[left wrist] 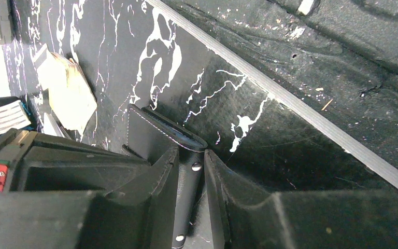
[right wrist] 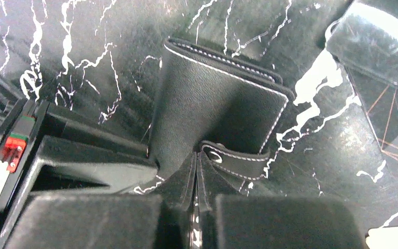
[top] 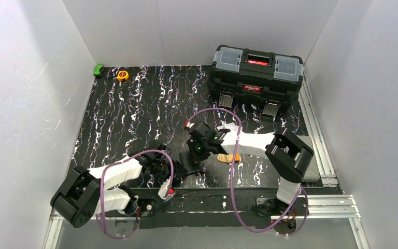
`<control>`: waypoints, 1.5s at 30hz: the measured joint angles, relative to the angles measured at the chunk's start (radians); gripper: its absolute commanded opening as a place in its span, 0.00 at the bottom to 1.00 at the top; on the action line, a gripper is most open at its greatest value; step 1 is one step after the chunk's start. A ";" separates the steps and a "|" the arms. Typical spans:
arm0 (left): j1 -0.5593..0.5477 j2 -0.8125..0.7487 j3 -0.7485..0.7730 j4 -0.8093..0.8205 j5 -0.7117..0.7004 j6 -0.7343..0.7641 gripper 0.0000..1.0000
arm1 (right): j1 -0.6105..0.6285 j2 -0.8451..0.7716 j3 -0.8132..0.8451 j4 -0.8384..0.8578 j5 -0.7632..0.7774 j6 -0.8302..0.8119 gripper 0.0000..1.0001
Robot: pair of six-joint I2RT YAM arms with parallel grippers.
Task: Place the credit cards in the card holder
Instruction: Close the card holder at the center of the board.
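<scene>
Toolbox (top: 256, 78) sits at far R of table (top: 134, 114), lid shut, not involved. Both arms converge near the front-centre edge on the card holder (top: 190, 163), which sits btw the two grippers. It looks tipped up rather than flat; can't tell if it's clear of the table.

Step (judged): getting the holder open. No card seen in it.

- L gripper (left wrist: 190, 154): fingers clamped on a riveted leather flap of the holder.
- R gripper (right wrist: 197, 158): fingers pressed together, appear to pinch the root of the clasp tab (right wrist: 233, 155).
- Credit cards (top: 231, 157): lying just R of the holder, partly under R arm.

Next (judged): pull covers apart w/o slipping, expose the sleeves. One gripper then has to let go and fetch a card; thin, flat, awkward pick.

Hidden/unclear:
- Inner sleeves not visible.
- Card count unclear.
- Top view: holder mostly masked by the grippers.
- Glossy shape top R in R wrist view unidentified.
</scene>
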 measured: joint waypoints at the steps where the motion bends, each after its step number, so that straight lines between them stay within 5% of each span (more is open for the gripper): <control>1: 0.000 0.000 0.000 0.000 0.000 0.000 0.25 | -0.008 -0.007 -0.014 0.014 -0.016 0.003 0.14; 20: 0.000 -0.006 -0.003 -0.003 -0.006 0.000 0.23 | -0.023 -0.169 -0.021 -0.039 0.030 -0.014 0.54; 40: -0.001 -0.006 -0.003 -0.004 -0.007 0.000 0.23 | 0.069 -0.010 0.115 -0.180 0.230 -0.058 0.43; 45: -0.002 -0.006 -0.003 -0.004 -0.008 0.000 0.23 | 0.071 0.002 0.135 -0.186 0.240 -0.061 0.32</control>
